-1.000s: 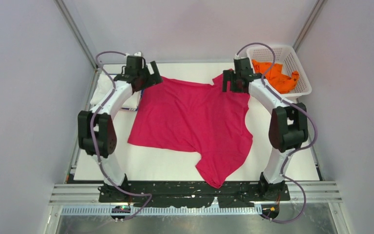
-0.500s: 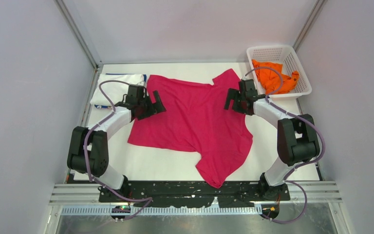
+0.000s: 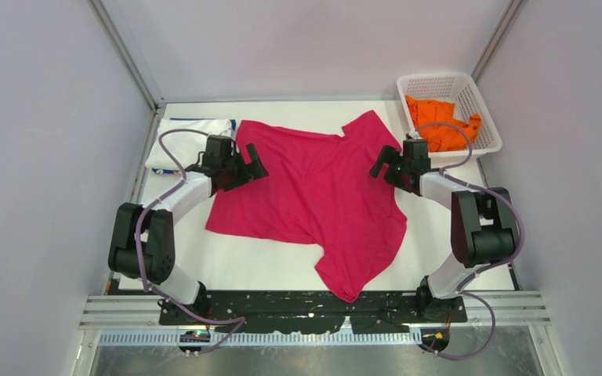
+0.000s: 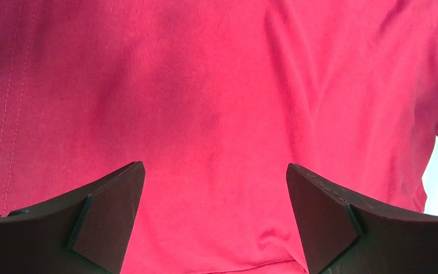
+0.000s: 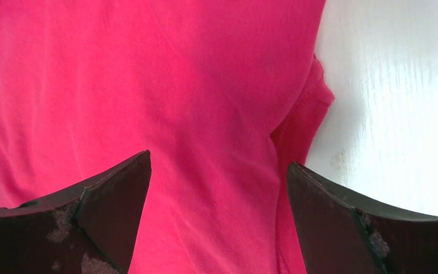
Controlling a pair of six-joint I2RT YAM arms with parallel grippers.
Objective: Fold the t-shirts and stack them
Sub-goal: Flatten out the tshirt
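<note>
1. Lying spread flat on the table (image 3: pixel 270 265), magenta t-shirt (image 3: pixel 313 196): long axis runs far-right sleeve to near sleeve; side edges face far and near.
2. Left gripper (image 3: pixel 244 168): jaws wide, empty, poised above the left edge.
3. Right gripper (image 3: pixel 386 164): jaws wide, empty, above the right edge; neither arm nearer.

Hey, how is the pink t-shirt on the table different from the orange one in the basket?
The magenta-pink t-shirt lies spread open on the table; the orange t-shirt sits crumpled in the white basket. The magenta-pink t-shirt shows its sleeves and outline; the orange t-shirt is a bunched heap with no clear shape. Neither is folded yet.
</note>
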